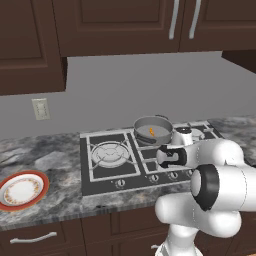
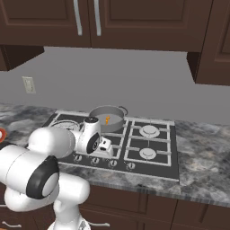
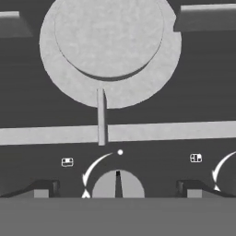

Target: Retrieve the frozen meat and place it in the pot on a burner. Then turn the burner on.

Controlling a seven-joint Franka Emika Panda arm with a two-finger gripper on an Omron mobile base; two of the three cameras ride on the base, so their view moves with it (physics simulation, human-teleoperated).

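Both base views are evenly and softly lit, with no hard glare; the grey wall (image 1: 150, 85) is brightest at mid-frame, while a soft shadow lies under the dark upper cabinets (image 1: 125, 25) toward 12 o'clock. The white arm (image 2: 40, 161) shades gently on its underside, and the bench (image 1: 55, 165) shows no sharp cast shadows. The hand view is flat, grey and coarse, the knob (image 3: 117, 184) at 6 o'clock soft-edged, with no bending at the edges.
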